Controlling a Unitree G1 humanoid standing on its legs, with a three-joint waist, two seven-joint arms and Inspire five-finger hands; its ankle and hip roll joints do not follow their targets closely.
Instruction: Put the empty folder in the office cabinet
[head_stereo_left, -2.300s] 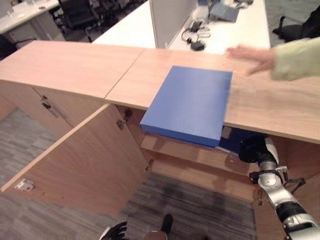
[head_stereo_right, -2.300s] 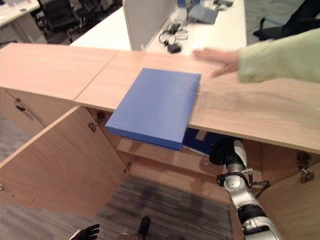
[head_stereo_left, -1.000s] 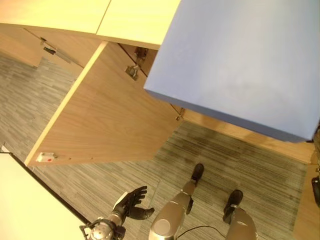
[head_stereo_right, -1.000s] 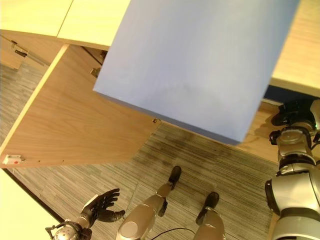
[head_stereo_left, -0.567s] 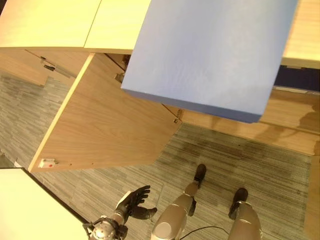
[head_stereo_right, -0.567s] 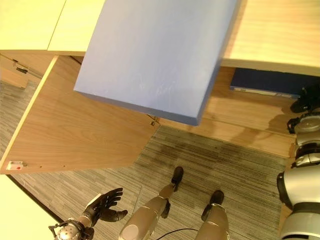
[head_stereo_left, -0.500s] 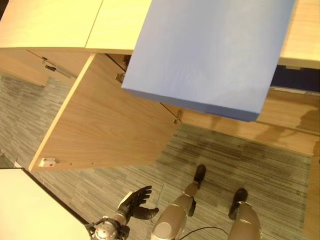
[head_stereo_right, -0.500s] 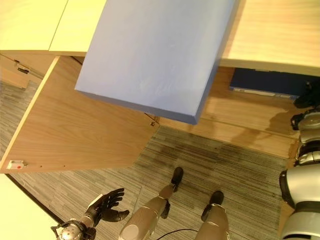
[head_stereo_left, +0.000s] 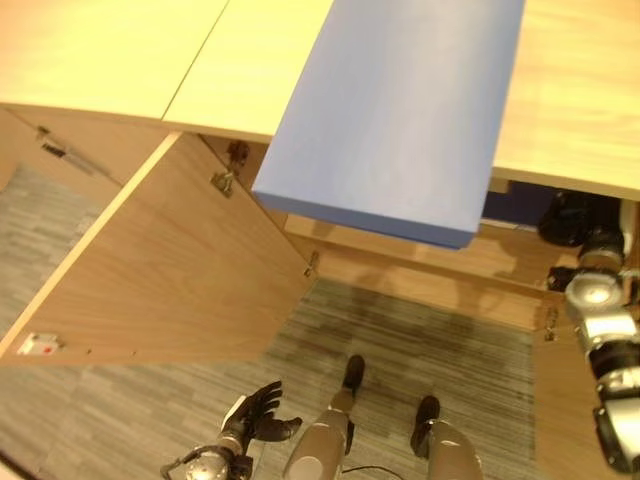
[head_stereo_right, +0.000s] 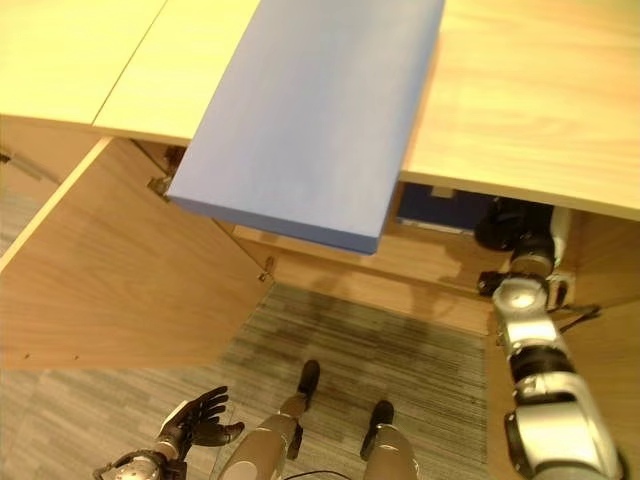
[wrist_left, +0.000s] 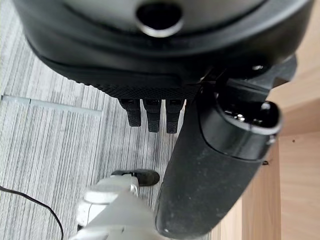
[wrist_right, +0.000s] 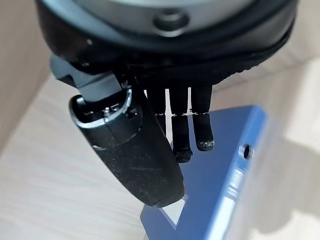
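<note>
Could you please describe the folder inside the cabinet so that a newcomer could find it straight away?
Under the wooden countertop, the cabinet stands open. On its shelf by the right hand lies a dark blue folder, flat. Unlike the paler blue box overhanging the top, its spine has a ring hole.

A large blue slab (head_stereo_left: 400, 110) lay on the wooden cabinet top (head_stereo_left: 120, 60), its near edge jutting past the rim. Below the top, the cabinet door (head_stereo_left: 160, 270) stood open. My left hand (head_stereo_left: 258, 408) hung low over the carpet (head_stereo_left: 100, 420), fingers relaxed. My right hand (head_stereo_left: 570, 215) reached inside the cabinet.
</note>
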